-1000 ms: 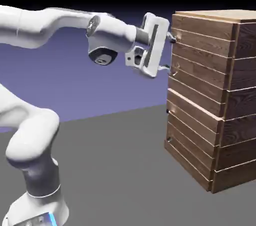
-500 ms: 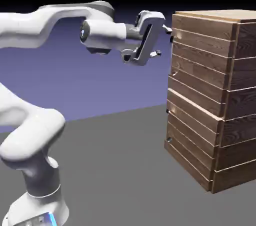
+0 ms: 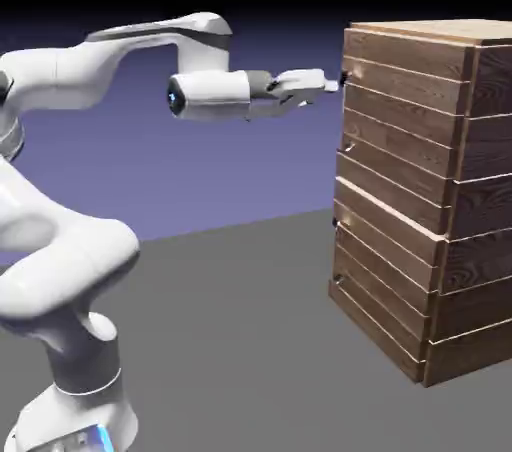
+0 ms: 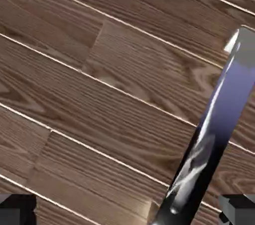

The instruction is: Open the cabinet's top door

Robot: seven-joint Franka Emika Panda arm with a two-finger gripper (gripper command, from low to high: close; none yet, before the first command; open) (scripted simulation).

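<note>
Brown wooden planks with pale seams form the closed top door (image 3: 405, 105) of the tall boxy cabinet (image 3: 420, 200) at the exterior view's right, and near its shiny dark bar handle (image 4: 204, 134) the white two-finger gripper (image 4: 127, 210) is held with fingers spread wide.

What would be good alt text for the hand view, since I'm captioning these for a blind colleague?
A shiny, reflective bar handle runs diagonally across brown wood planks with pale seams, at the right of the picture. Dark fingertips of the open tool show in both bottom corners, the handle's lower end between them.
</note>
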